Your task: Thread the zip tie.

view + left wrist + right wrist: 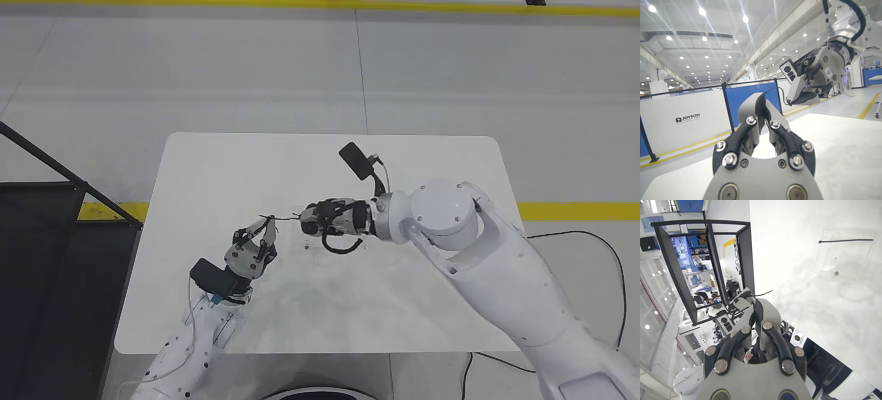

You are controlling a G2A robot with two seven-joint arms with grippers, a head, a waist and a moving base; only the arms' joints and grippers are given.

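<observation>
Holding the zip tie (282, 216) aloft, bowed, pinched tight in left gripper (762, 98) and right gripper (758, 303); apparently unthreaded, yet to push tail through head.

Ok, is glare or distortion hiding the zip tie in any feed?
Left wrist view: ceiling lights flare into streaks, edges bow, yet the zip tie reads dark against the blue panel. Right wrist view: the table is washed out, with soft shadows. Top view: the tie is just a thin line.
</observation>
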